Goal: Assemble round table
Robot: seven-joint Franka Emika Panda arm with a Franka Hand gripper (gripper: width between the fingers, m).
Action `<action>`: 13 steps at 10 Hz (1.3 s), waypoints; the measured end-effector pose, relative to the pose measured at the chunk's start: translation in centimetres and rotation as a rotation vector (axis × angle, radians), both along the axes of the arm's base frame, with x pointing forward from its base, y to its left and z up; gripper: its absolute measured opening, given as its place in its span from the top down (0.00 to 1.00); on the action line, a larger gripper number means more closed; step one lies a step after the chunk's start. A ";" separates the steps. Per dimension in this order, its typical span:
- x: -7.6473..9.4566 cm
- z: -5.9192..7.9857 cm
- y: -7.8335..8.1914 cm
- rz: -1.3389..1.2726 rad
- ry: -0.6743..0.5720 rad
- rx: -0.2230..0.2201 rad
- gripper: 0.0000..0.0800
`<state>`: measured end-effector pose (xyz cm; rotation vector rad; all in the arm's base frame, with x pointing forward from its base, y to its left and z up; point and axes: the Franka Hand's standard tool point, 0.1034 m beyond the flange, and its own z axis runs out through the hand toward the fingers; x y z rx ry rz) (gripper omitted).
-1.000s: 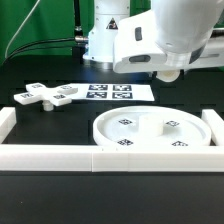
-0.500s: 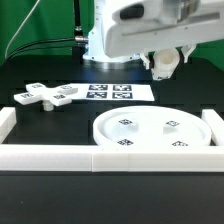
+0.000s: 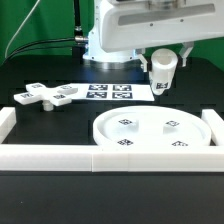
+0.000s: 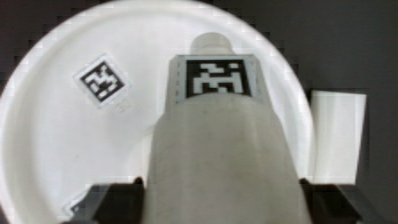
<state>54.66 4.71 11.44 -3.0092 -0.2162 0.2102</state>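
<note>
My gripper (image 3: 161, 66) is shut on the short thick white cylinder (image 3: 161, 74) and holds it nearly upright in the air, above the far rim of the large round rimmed disc (image 3: 150, 133). In the wrist view the cylinder (image 4: 221, 140) fills the middle, a tag on its end, with my dark fingers (image 4: 111, 200) pressed on both its sides and the disc (image 4: 71, 110) below. The cross-shaped four-armed piece (image 3: 44, 96) lies on the black table at the exterior view's left.
The marker board (image 3: 115, 93) lies flat behind the disc. Long white border blocks (image 3: 110, 158) run along the front, with a short block (image 3: 6, 122) at the left corner and another (image 3: 214, 122) at the right. The robot base (image 3: 103, 45) stands behind.
The arm has swung round and come up; the cylinder has turned from tilted to nearly upright and risen above the disc's far rim.
</note>
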 end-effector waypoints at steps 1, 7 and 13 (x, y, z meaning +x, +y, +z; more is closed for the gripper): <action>1.2 0.6 -0.7 0.017 -0.088 -0.004 0.49; 3.7 1.7 -2.4 0.032 -0.515 -0.052 0.49; 2.5 -0.7 -1.4 0.046 -0.569 -0.061 0.49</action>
